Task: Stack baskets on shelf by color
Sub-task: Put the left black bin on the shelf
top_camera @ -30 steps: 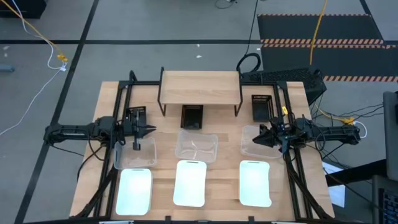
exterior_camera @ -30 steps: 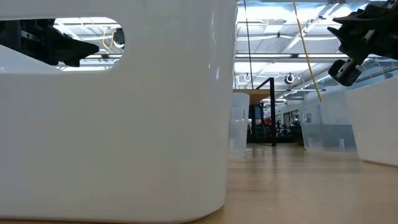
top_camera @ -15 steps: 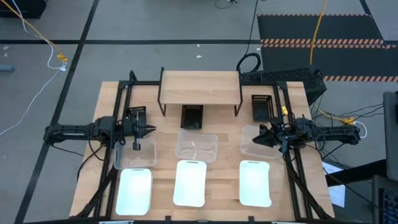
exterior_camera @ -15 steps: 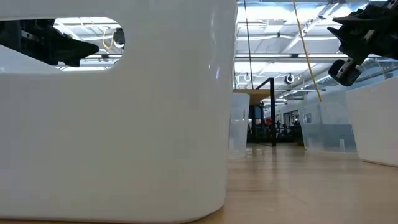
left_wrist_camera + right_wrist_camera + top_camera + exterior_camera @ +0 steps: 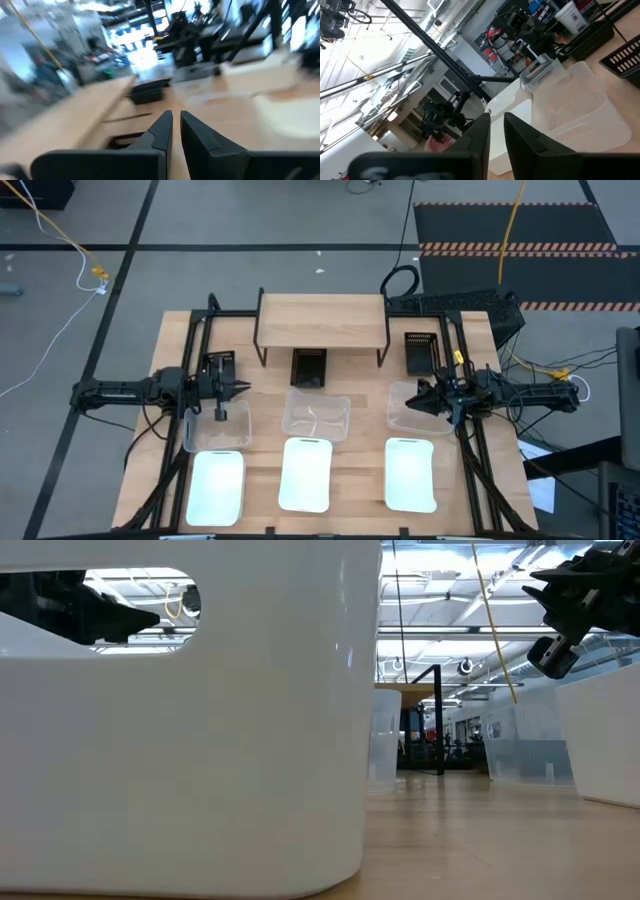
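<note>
Above clear baskets [image 5: 317,416]: both claws nearly closed, empty.

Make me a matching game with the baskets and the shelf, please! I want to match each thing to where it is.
Things:
1. shelf
2. middle black basket
3. middle clear basket
4. middle white basket

Places:
A. front row, nearest the table's front edge
B. back of the table, nothing on top
C. between the black and white rows
D. partly under the shelf's front edge

Pairs: 1-B, 2-D, 3-C, 4-A
</note>
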You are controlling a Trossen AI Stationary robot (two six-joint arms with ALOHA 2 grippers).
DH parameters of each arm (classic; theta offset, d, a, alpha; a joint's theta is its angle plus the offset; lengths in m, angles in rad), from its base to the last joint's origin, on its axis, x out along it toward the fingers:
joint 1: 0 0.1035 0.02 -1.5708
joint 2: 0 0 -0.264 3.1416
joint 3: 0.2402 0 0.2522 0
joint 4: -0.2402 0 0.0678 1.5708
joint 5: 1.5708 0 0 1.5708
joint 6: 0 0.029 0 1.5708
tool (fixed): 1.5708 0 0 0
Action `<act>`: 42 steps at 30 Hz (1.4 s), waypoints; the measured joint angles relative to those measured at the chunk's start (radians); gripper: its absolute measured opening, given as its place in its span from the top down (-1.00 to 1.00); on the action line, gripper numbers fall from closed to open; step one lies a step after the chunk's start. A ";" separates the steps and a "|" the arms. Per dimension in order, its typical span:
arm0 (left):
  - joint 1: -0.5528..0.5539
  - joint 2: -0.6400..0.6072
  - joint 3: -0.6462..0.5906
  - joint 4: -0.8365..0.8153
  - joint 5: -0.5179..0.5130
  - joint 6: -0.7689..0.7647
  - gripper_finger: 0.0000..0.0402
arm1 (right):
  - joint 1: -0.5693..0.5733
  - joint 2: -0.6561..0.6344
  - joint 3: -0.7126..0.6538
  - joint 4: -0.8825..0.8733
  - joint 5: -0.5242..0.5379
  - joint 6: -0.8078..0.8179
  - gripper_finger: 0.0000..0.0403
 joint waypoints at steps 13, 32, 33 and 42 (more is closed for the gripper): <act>0.006 0.000 0.000 0.078 -0.036 0.074 0.80 | 0.000 0.002 0.000 0.066 0.177 -0.185 0.76; 0.018 0.026 0.089 0.006 -0.310 -0.323 0.80 | 0.000 0.051 0.000 0.220 0.408 -0.446 0.76; 0.026 0.044 0.132 -0.124 -0.348 -0.369 0.80 | 0.000 0.066 0.000 0.239 0.428 -0.472 0.76; 0.056 0.341 0.432 -0.644 -0.250 -0.723 0.71 | -0.001 0.180 0.000 0.307 0.655 -0.587 0.76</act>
